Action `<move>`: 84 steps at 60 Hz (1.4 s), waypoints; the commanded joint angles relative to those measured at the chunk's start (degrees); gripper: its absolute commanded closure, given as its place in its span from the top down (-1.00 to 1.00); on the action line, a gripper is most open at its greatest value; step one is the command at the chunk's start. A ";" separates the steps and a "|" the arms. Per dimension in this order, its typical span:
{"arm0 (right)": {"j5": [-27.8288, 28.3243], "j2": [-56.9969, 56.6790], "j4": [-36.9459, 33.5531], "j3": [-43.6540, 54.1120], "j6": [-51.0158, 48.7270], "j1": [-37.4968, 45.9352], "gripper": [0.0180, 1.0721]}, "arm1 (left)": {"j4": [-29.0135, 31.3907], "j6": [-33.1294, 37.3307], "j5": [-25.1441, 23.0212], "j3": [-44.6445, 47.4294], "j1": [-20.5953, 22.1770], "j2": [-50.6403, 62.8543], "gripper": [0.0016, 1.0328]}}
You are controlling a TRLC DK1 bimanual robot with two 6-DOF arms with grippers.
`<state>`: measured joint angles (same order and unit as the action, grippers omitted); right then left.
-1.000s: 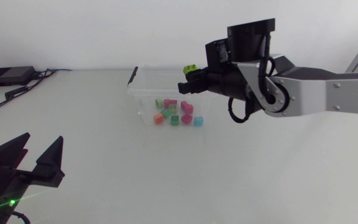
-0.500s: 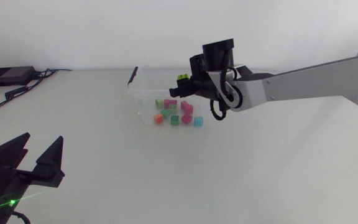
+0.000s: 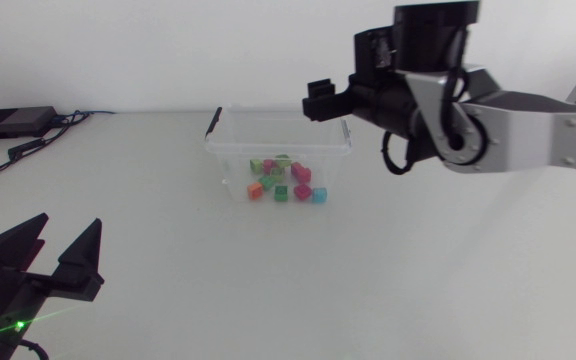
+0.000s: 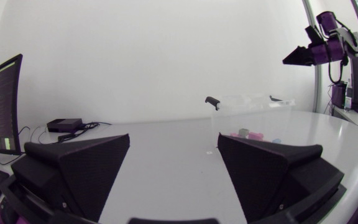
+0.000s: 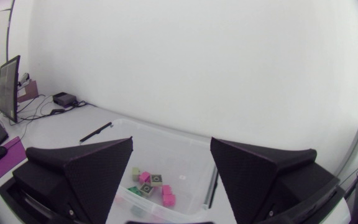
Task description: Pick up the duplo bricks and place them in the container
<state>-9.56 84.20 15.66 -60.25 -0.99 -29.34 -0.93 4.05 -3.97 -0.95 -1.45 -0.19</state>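
Right fingers [image 5: 82, 171] stood wide apart with nothing between them, held high over the container [image 3: 230, 150], toward its far right side in the head view. Below them, seen through their gap in the right wrist view, lay the bricks [image 5: 151, 183]. These formed a loose cluster of pink, green, orange and blue pieces on the container's floor, toward its near wall. No brick showed on the desk [image 3: 418, 280] outside the container in any view, though the part of the desk hidden under the right arm [image 3: 508, 130] could not be checked.

Left fingers [image 4: 79, 168] were also spread wide and empty, well above the desk at its near left and well apart from the container. It stood ahead of them, off toward the right arm's side, across bare desk.

By my reading, what mattered for the coming move was direction. Every visible brick lay beneath the right fingers and inside the walls, so there was nothing there for them to go down and take. Any brick not yet in would have to be sought away from the container, out on the desk. The right arm, being right at the container, was the nearer one for carrying. The left fingers would have had most of the desk to cross.
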 commanded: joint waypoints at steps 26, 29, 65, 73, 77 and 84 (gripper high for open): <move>-4.41 -40.43 -5.90 26.85 -5.69 9.83 0.77 | 0.05 -1.07 0.28 1.04 -0.04 -0.61 0.92; -4.32 -44.83 -8.10 28.70 -5.77 11.33 0.77 | 0.05 -1.07 0.19 1.04 -0.04 -0.61 0.92; 2.49 -69.93 -14.55 46.46 -2.92 21.56 0.77 | 0.48 -2.54 2.10 1.00 0.70 -0.21 0.92; 4.43 -73.85 -14.85 50.25 -1.85 23.70 0.77 | 0.61 -2.96 2.61 0.98 0.90 -0.10 0.92; 5.42 -75.83 -15.01 52.16 -1.30 24.78 0.77 | 0.67 -3.17 2.87 0.98 1.01 -0.05 0.92; 7.25 -79.54 -15.30 55.75 -0.28 26.80 0.86 | 0.78 -3.56 3.36 0.97 1.21 0.06 0.92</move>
<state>-3.09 6.74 1.04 -7.38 -2.96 -3.73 -0.23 2.31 -1.08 -0.95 -0.80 -0.16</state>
